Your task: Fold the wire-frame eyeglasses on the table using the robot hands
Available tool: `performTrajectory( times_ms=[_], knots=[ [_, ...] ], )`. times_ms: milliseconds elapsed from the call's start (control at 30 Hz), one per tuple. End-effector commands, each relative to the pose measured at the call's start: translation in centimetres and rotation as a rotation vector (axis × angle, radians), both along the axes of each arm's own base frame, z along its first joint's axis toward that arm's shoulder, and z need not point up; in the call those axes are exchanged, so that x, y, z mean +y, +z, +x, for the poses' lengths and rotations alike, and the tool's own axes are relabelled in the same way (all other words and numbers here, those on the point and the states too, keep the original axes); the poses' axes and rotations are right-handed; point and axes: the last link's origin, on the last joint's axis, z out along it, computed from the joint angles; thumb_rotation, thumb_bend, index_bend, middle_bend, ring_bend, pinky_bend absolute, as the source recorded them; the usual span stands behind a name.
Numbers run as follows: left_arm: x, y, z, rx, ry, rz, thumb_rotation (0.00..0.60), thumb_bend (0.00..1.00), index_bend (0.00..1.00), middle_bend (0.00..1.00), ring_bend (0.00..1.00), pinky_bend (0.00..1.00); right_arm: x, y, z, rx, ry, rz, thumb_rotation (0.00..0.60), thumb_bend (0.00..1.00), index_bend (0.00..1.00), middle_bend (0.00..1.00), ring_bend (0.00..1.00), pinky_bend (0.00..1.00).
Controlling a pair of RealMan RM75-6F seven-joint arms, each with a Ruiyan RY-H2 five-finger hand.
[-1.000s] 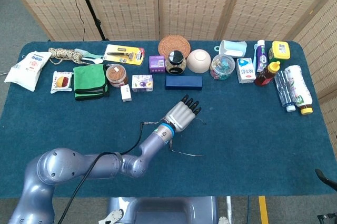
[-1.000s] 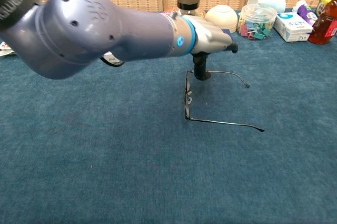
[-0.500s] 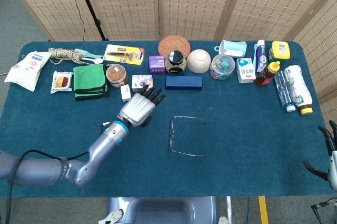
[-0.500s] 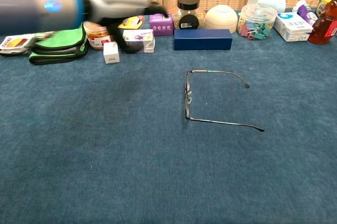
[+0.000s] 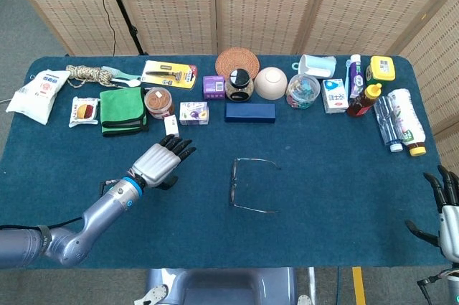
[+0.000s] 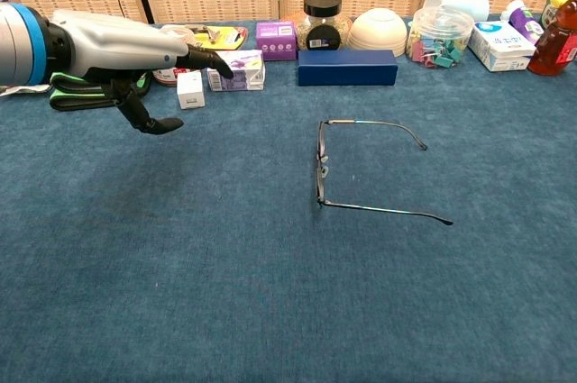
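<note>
both thin wire temples [image 6: 383,210] splayed on napped blue cloth [image 6: 270,293]

Thin wire-frame eyeglasses [image 5: 251,185] lie mid-table on the blue cloth, both temples unfolded.

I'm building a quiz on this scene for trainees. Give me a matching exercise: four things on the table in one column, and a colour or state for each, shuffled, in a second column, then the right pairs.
Things
1. wire-frame eyeglasses
2. folded cloth
3. rectangular case
4. left hand

Colour or state
A. green
B. holds nothing, fingers extended
C. both arms unfolded, lying on the table
D. dark blue

Pairs: 1-C, 2-A, 3-D, 4-B
</note>
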Motion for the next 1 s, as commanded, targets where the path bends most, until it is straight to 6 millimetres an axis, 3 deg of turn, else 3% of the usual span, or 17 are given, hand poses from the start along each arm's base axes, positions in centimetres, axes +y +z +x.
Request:
performTrajectory(
  times_ms=[33,333,500,1000],
  knots=[
    [-0.1,-1.0,0.3,-0.006,0.003,-0.044,0.457,0.44,0.09,0.05,0.01,0.0,0.1,0.0,0.0,0.0,-0.001,0.0,0.6,0.0,0.12,0.02,0.0,0.0],
    [0.0,-4.8,2.9,0.017,-0.027,-0.134,0.453,0.44,0.04,0.07,0.02,0.0,0.8,0.5,-0.2,-0.004,-0.016,-0.018,0.6,0.0,0.12,0.02,0.0,0.0],
    [0.8,-7.1,5.7,0.026,-0.025,-0.175,0.453,0.44,0.0,0.09,0.02,0.0,1.3,0.8,-0.6,-0.015,-0.023,-0.027,0.6,0.0,0.12,0.02,0.0,0.0],
    [1.4,-10.0,9.6,0.076,-0.029,-0.18,0.453,0.44,0.0,0.11,0.01,0.0,1.7,1.0,-0.7,-0.032,-0.023,-0.041,0.6,0.0,0.12,0.02,0.0,0.0]
  ],
)
